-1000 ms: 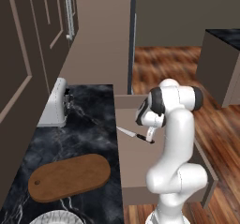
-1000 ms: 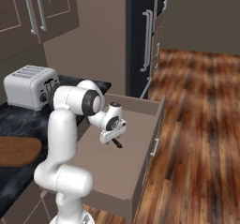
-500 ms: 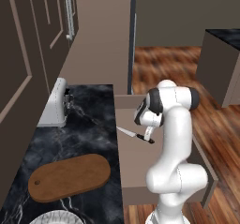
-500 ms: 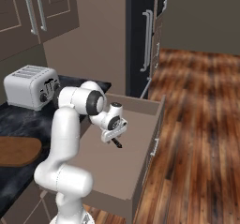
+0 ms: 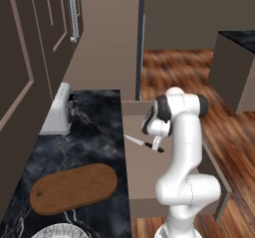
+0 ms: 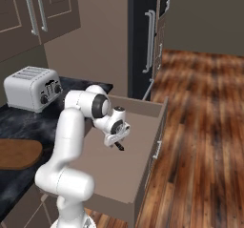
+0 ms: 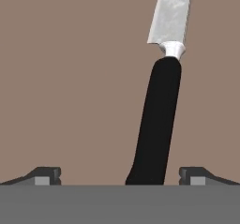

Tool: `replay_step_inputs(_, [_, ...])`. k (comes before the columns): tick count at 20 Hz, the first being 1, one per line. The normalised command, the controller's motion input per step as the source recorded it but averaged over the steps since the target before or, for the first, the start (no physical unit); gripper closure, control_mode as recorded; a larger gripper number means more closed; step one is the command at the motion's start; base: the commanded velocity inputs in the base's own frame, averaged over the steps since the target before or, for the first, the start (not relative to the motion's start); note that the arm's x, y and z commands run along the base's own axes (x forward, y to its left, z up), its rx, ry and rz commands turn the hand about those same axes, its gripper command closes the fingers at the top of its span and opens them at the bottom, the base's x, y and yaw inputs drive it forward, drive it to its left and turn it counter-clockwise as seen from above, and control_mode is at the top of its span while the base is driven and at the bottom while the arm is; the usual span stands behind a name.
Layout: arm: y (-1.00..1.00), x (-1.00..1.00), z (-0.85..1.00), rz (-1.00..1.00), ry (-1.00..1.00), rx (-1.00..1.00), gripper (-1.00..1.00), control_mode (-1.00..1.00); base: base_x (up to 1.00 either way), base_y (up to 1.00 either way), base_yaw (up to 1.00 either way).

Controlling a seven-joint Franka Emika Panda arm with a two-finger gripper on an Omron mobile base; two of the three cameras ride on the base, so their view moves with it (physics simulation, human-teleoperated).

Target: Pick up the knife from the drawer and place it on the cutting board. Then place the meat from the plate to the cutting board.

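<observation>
The knife (image 7: 157, 124), with a black handle and silver blade, lies flat on the tan floor of the open drawer (image 5: 144, 182). My gripper (image 7: 119, 176) hangs open just above it. The handle runs up between the two fingertips (image 7: 45, 175), nearer the right one and touching neither. From the left base view the gripper (image 5: 156, 144) sits over the handle end of the knife (image 5: 135, 141). The cutting board (image 5: 74, 188) lies bare on the black counter. A part of the plate (image 5: 60, 227) peeks in at the bottom edge. The meat is out of view.
A silver toaster (image 6: 33, 88) stands on the marble counter behind the cutting board (image 6: 16, 154). The drawer (image 6: 143, 122) has raised walls and juts out over the wood floor. Upper cabinets with long handles (image 5: 73, 13) hang above the counter.
The hand has sunk slightly toward the knife in the drawer. The jaws stayed open and the knife has not moved.
</observation>
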Motion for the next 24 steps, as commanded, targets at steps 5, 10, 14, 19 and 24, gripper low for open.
replay_step_inputs(5, [0.0,0.05,-0.32,0.0,0.0,0.0,-1.0,-1.0,0.0,0.0,0.0])
replay_step_inputs(10, [0.0,0.05,-0.33,0.0,0.0,0.0,-1.0,-1.0,0.0,0.0,0.0])
replay_step_inputs(14, [0.0,0.17,-0.23,0.0,0.0,0.0,-1.0,-1.0,0.0,0.0,0.0])
replay_step_inputs(19, [0.0,0.11,-0.01,0.0,0.0,0.0,-1.0,-1.0,0.0,0.0,0.0])
replay_step_inputs(24, [0.0,0.08,0.16,-0.08,0.0,0.0,-1.0,-1.0,0.0,0.0,0.0])
